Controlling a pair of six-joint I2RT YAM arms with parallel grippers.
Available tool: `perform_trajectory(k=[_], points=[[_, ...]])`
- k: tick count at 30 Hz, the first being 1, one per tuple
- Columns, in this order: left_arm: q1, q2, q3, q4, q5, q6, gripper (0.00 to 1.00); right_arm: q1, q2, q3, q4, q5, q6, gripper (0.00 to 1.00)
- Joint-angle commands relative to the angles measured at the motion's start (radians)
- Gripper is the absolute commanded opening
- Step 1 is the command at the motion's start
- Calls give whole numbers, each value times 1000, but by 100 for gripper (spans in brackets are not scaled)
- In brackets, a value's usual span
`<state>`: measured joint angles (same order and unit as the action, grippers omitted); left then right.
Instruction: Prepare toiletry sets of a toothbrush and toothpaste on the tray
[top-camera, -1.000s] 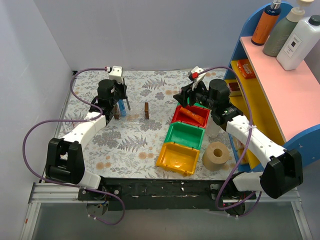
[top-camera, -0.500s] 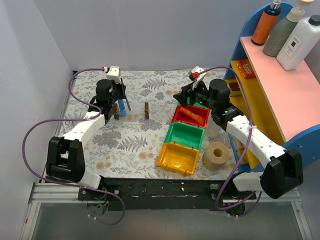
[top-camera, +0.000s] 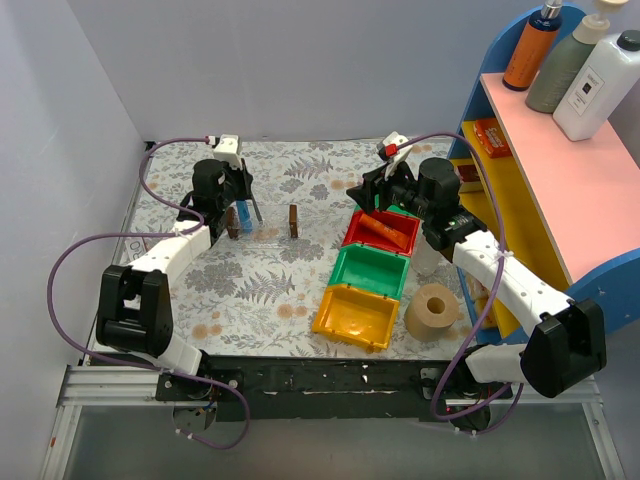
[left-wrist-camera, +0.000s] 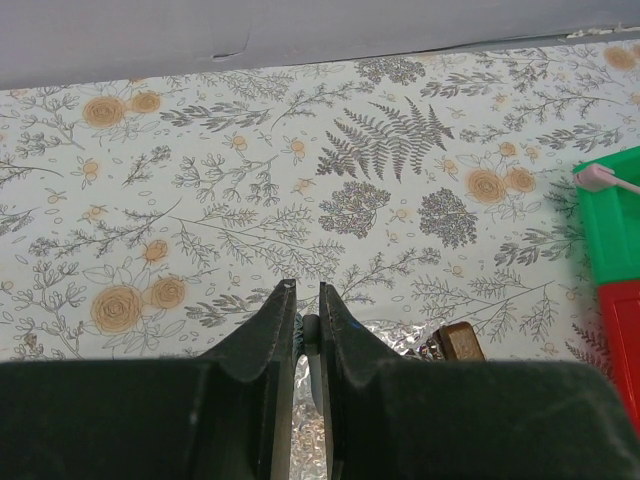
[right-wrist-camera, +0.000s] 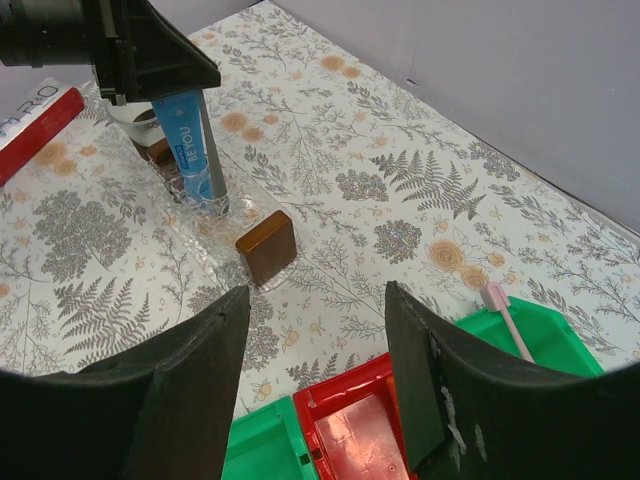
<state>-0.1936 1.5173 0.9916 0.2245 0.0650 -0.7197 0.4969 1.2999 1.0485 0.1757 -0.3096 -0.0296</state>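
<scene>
The toothpaste (right-wrist-camera: 193, 142), a slim blue tube, stands almost upright with my left gripper (top-camera: 236, 197) shut on its top end. Its lower end reaches down to the clear tray (right-wrist-camera: 222, 232), between the two brown end pieces (right-wrist-camera: 267, 246). In the left wrist view the left gripper (left-wrist-camera: 303, 290) has its jaws nearly together on the thin edge of the tube (left-wrist-camera: 311, 335). My right gripper (right-wrist-camera: 315, 290) is open and empty, hovering over the red bin (right-wrist-camera: 350, 435). A pink toothbrush (right-wrist-camera: 503, 318) lies in the far green bin (right-wrist-camera: 560, 345).
Red (top-camera: 385, 232), green (top-camera: 370, 270) and yellow (top-camera: 355, 318) bins sit in a row right of the tray. A tan roll (top-camera: 432, 312) stands beside them. A blue and pink shelf (top-camera: 560, 180) with bottles fills the right side. A red box (right-wrist-camera: 35, 115) lies left of the tray.
The left gripper has edged slightly down with the tube. The right arm has not moved.
</scene>
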Motion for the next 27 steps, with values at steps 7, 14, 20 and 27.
perform_trajectory(k=[7, 14, 20, 27], points=[[13, 6, 1, 27, 12, -1, 0, -6, -13, -1, 47, 6, 3, 63], [22, 18, 4, 30, 24, -9, 0, -4, -8, 4, 42, 4, 2, 64], [26, 23, 1, 35, 30, -15, 0, -6, -2, 8, 41, 4, 2, 64], [33, 20, -1, 36, 39, -24, 0, -4, 2, 15, 41, 4, 2, 64]])
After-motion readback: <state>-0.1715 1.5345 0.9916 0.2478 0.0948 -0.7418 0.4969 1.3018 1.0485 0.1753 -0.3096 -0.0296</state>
